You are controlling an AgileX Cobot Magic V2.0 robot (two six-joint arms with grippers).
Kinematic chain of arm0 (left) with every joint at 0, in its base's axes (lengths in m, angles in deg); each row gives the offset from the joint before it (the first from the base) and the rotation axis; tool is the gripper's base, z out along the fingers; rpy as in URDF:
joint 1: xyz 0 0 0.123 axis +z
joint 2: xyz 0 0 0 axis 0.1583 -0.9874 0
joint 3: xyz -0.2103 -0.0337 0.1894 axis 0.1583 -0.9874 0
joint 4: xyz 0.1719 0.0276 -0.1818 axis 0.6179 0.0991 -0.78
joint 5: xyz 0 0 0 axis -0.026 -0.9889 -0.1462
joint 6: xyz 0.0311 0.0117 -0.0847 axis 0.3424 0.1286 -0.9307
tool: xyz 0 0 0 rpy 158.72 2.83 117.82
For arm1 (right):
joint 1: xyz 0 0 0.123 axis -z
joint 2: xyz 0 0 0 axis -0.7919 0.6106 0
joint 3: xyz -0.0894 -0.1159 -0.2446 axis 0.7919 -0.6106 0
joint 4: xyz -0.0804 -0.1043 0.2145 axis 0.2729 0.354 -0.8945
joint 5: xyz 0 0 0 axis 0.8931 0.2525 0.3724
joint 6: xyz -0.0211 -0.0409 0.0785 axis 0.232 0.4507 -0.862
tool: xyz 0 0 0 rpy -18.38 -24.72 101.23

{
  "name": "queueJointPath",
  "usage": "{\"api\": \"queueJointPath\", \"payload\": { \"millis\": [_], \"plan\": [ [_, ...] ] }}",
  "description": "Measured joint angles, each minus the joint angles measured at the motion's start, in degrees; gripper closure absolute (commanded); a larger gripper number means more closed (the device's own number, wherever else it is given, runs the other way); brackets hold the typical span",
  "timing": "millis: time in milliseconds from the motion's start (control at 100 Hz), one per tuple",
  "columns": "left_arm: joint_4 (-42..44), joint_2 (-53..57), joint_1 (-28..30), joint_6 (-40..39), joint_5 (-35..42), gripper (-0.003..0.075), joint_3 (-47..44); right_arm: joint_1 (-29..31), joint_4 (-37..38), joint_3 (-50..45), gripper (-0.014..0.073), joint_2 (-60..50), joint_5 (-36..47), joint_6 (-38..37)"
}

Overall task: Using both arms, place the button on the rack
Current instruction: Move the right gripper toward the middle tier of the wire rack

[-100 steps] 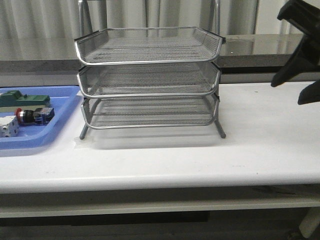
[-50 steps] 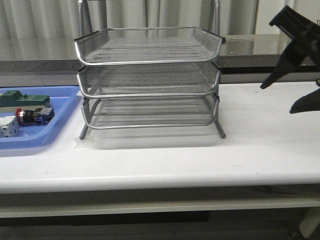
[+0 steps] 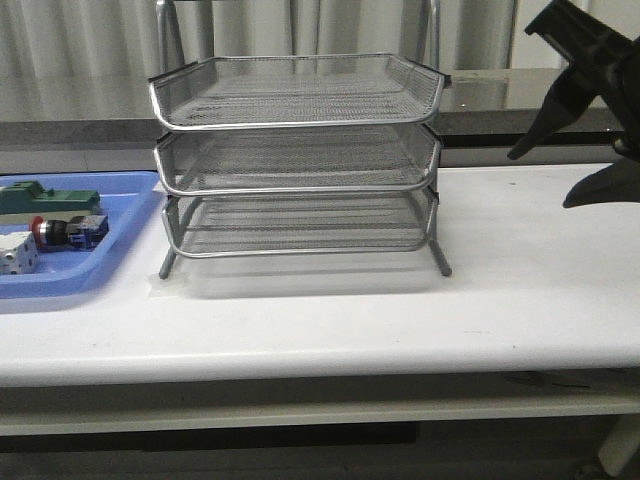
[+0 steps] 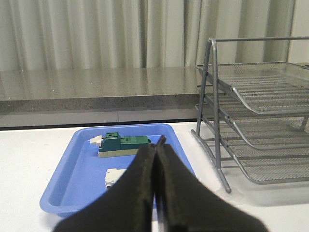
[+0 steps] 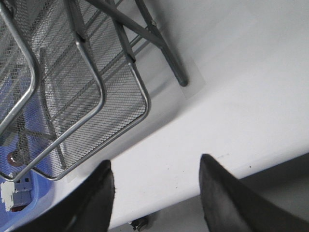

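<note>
The white desk (image 3: pixel 520 290) carried the three-tier wire-mesh rack (image 3: pixel 297 160) at its centre, with a blue plastic tray (image 3: pixel 110 245) just to its left. The right end effector (image 3: pixel 560 150) hung above the desk with fingers spread apart; the left end effector (image 4: pixel 157 145) had its fingers pressed together, empty. The button (image 3: pixel 68 231) lay in the blue tray.

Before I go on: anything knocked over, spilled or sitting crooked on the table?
Nothing stands out. The rack stands level on its legs with all three trays empty. The button lies in the blue tray beside the green block and white switch. No spills show.
</note>
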Motion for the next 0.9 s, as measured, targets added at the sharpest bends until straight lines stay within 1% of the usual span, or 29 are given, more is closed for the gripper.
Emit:
{"api": "queueJointPath", "payload": {
  "millis": [80,140,220,390,480,690,770,900],
  "plan": [
    [0.0,0.0,0.0,0.0,0.0,0.0741,0.0,0.0,-3.1,0.0,0.0186,0.1,0.5,1.7],
    [0.0,0.0,0.0,0.0,0.0,0.0741,0.0,0.0,-7.7,0.0,0.0186,0.6,0.9,5.0],
    [0.0,0.0,0.0,0.0,0.0,0.0741,0.0,0.0,-15.1,0.0,0.0186,1.7,1.2,11.8],
    [0.0,0.0,0.0,0.0,0.0,0.0741,0.0,0.0,-33.5,0.1,0.0186,6.2,-0.2,29.7],
    [0.0,0.0,0.0,0.0,0.0,0.0741,0.0,0.0,-40.6,0.2,0.0186,8.7,-2.2,36.8],
    [0.0,0.0,0.0,0.0,0.0,0.0741,0.0,0.0,-52.5,4.4,0.0186,14.8,-9.1,50.7],
    [0.0,0.0,0.0,0.0,0.0,0.0741,0.0,0.0,-54.0,6.2,0.0186,17.1,-12.6,55.9],
    [0.0,0.0,0.0,0.0,0.0,0.0741,0.0,0.0,-54.7,8.5,0.0186,21.1,-17.3,58.5]
  ]
}}
